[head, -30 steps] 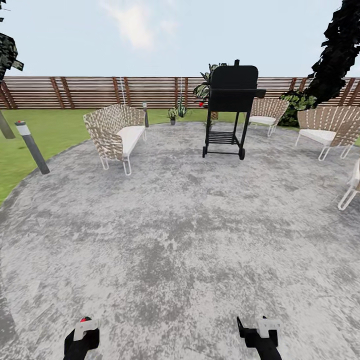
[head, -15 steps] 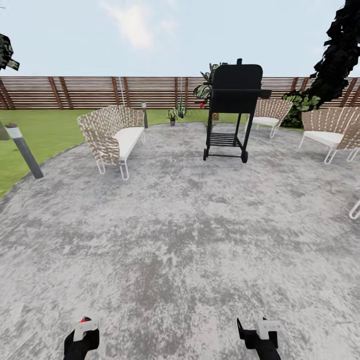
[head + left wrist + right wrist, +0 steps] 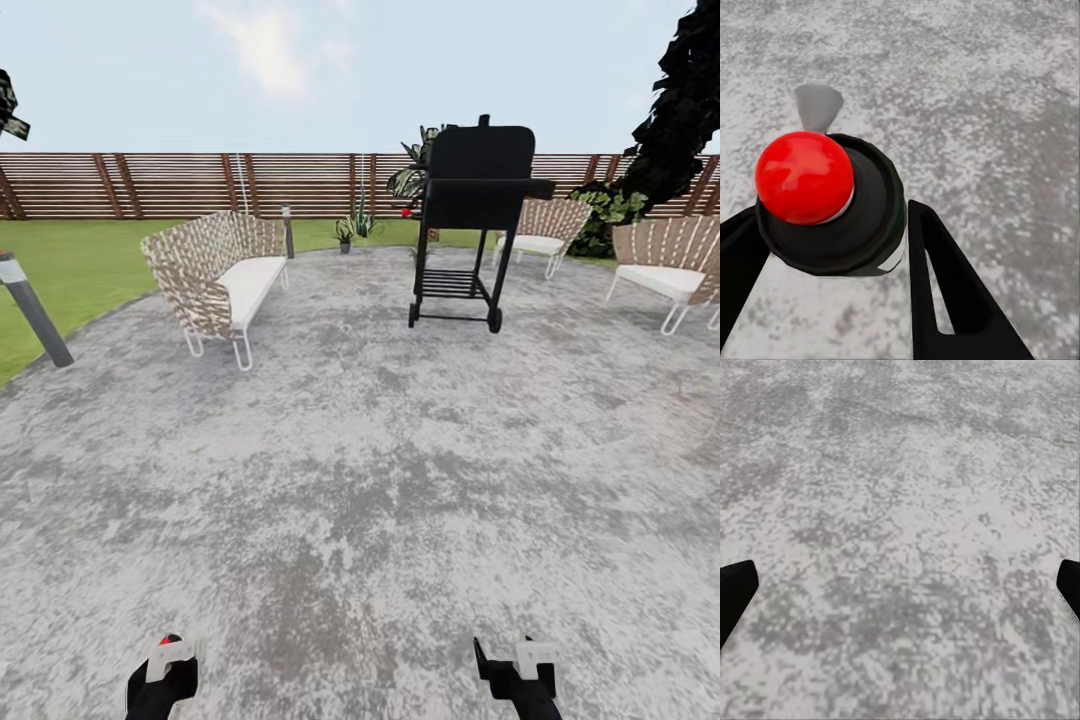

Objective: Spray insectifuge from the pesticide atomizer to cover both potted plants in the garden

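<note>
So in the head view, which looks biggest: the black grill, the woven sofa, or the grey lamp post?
1. Black grill and woven sofa: alike, too close to rank.
2. Grey lamp post, cut by the edge.

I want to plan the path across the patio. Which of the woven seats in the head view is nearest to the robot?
The long woven bench at the patio's left edge, with a white cushion. The two woven chairs, one behind the black grill and one at the right edge, stand farther back.
</note>
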Available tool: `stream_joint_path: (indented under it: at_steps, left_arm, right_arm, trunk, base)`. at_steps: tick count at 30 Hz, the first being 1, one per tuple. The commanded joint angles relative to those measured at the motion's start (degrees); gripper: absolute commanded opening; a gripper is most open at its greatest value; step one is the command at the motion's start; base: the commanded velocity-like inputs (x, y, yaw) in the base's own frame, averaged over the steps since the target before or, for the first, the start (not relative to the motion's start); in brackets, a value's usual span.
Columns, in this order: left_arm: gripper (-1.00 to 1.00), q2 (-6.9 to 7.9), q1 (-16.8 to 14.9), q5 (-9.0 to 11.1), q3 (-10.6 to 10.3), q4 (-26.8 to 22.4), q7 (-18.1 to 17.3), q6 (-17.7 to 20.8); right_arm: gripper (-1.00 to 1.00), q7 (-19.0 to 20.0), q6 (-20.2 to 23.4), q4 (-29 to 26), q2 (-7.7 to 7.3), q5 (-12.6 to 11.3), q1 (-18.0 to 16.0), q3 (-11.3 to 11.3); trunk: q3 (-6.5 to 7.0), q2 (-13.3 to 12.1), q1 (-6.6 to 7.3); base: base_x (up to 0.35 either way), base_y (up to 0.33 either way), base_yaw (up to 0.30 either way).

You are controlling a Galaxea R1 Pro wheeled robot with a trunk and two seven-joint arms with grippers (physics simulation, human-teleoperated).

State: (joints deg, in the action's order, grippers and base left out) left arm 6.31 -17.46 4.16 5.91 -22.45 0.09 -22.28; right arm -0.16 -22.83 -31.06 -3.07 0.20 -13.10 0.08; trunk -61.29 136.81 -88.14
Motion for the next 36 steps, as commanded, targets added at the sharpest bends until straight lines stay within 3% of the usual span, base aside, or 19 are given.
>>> stream_joint_path:
  at_steps: [1,36]
  left_arm:
    - [-1.00,-0.02,-0.03,0.42,-0.11,0.04,0.00,-0.16]
    - [-1.00,-0.16,0.21,0.15,-0.19,0.04,-0.17,-0.14]
  right_arm:
    - [1.00,-0.02,-0.18,0.04,-0.01,0.00,-0.03,0.01]
    - [1.00,-0.02,-0.11,1.25,0.17,0.06,-0.03,0.10]
  trunk:
    - [-0.05,0.01,-0.02]
    - [0.58,0.01,-0.02]
  base:
    - [0.340,0.000,0.000]
    - [0.340,0.000,0.000]
